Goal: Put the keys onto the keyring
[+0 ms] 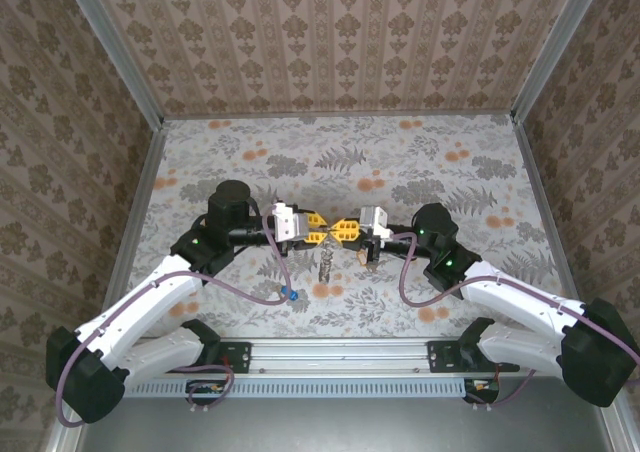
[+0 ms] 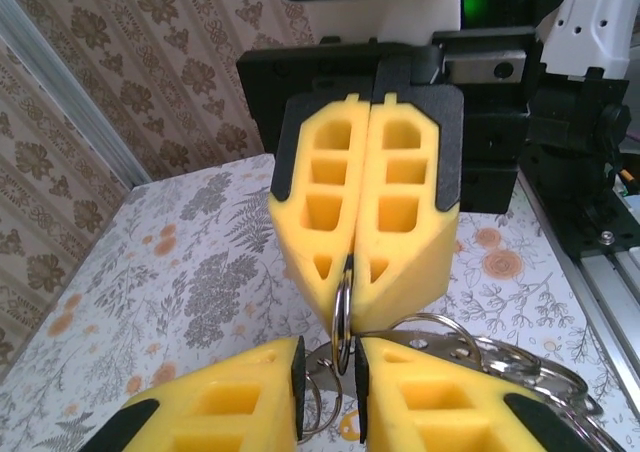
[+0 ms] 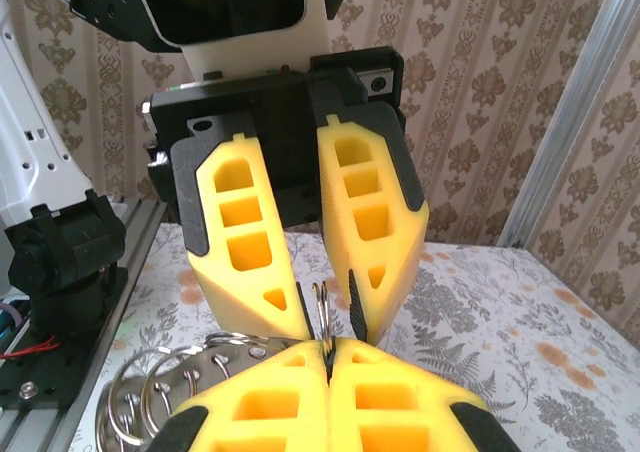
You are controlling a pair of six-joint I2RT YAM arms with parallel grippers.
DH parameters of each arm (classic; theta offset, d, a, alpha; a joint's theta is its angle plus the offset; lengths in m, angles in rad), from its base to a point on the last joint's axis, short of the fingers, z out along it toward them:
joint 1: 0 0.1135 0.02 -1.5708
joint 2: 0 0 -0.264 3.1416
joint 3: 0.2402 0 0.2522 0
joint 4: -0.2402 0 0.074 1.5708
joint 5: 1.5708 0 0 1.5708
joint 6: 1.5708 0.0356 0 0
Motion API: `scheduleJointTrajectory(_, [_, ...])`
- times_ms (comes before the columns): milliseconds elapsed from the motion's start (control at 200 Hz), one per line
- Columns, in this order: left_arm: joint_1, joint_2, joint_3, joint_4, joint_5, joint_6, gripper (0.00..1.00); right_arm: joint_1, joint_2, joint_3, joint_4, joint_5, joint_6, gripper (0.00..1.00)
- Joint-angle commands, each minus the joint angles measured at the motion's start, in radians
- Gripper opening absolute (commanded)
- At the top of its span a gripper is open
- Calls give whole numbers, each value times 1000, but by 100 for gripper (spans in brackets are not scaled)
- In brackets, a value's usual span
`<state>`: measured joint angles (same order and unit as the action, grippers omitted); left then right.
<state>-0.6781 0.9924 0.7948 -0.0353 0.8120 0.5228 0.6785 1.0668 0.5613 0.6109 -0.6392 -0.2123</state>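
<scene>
The keyring [image 2: 342,312] is pinched by the closed right gripper [image 2: 350,260]; the left gripper [image 2: 330,360] is seen slightly apart around it. Further rings [image 2: 470,344] are cut off.

We saw the ring bunch [image 2: 470,347] cut off at the lower edge and half hidden behind yellow fingers [image 2: 440,407]

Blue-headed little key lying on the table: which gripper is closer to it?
Left. The left gripper hangs just beyond the small blue-headed metal key, slightly to its right; the right gripper sits farther right still.
</scene>
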Motion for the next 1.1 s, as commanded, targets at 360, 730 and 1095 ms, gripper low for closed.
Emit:
scheduleJointTrajectory(360, [1,13,104,-167,-8,99,0,-1,-69,-11,-126,38,-100,24])
scheduleJointTrajectory(730, [-45,110,275,-540,-162,267,0,-1,-94,194,-723,160,-410,35])
scheduleJointTrajectory(1095, [-76,180,336,-591,-212,278,0,35,14,311,-800,158,-419,27])
